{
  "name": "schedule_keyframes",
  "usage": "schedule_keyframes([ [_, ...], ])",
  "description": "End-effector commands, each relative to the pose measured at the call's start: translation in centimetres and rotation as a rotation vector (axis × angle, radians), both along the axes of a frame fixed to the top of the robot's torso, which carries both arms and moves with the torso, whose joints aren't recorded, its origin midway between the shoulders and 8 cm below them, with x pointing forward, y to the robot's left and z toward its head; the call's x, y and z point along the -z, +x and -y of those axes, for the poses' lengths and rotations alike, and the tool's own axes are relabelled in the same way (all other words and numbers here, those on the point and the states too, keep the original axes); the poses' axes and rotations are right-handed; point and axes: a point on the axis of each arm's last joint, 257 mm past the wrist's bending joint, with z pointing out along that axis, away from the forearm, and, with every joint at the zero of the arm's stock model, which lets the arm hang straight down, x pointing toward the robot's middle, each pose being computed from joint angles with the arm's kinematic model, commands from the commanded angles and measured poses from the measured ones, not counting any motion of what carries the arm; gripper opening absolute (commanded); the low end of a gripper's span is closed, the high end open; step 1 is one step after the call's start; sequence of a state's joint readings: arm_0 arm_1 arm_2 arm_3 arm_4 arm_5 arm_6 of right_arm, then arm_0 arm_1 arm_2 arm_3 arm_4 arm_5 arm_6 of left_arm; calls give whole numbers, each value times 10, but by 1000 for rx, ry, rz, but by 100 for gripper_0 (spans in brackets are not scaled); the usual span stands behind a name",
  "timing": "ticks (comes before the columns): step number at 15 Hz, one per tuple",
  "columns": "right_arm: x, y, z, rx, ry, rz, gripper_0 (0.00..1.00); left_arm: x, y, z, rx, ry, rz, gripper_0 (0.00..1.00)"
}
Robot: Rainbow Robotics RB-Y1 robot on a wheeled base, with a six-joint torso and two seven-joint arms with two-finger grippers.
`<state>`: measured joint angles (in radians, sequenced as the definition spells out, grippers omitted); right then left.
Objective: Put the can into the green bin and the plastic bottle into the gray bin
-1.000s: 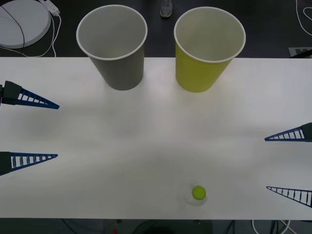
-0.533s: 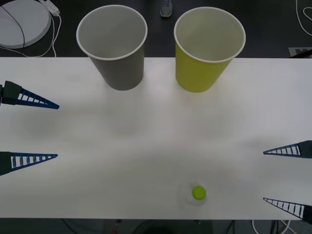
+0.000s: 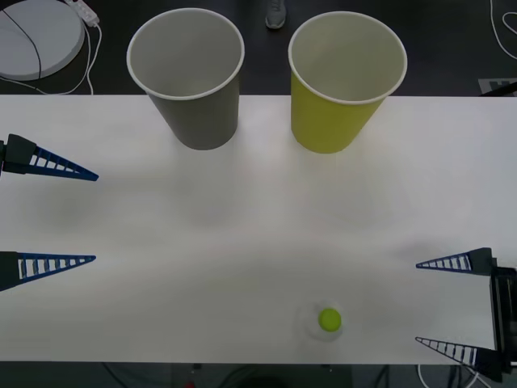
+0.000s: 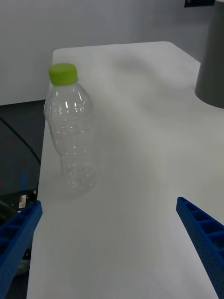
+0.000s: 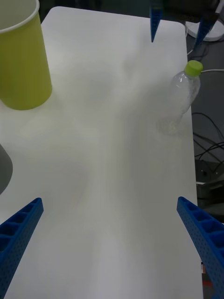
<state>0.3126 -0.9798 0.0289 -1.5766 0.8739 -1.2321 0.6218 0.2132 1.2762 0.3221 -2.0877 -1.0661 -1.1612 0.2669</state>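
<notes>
The plastic bottle (image 3: 328,321), clear with a lime-green cap, stands upright near the table's front edge, right of centre; it also appears as the bottle (image 4: 72,135) and the bottle (image 5: 179,100). My right gripper (image 3: 418,303) is open, low over the table just right of the bottle and pointing at it, apart from it. My left gripper (image 3: 95,217) waits open at the left edge. The gray bin (image 3: 187,77) and the green bin (image 3: 343,81) stand upright side by side at the back, both showing white, bare insides. The can is out of view.
The white table (image 3: 242,226) has broad bare room between the bins and the bottle. Its front edge runs just in front of the bottle. A round white object (image 3: 36,36) with cables lies on the floor beyond the back left corner.
My right gripper has moved toward the table's front edge and leftward, closer to the bottle, staying open. The left gripper, bottle and bins have not moved.
</notes>
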Motion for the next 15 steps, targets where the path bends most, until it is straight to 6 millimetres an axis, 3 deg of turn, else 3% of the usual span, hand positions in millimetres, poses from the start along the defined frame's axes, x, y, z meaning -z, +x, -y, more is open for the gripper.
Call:
schedule_keyframes([
  [1, 7, -2, -5, -5, 8, 11, 100, 0, 0, 0, 0, 0, 0, 100],
  [6, 19, -8, -28, -25, 47, 20, 100, 0, 0, 0, 0, 0, 0, 100],
  [11, 29, 3, -43, -26, 66, 46, 100, 0, 0, 0, 0, 0, 0, 100],
  [15, 38, -2, -71, -71, 110, 13, 100, 0, 0, 0, 0, 0, 0, 100],
])
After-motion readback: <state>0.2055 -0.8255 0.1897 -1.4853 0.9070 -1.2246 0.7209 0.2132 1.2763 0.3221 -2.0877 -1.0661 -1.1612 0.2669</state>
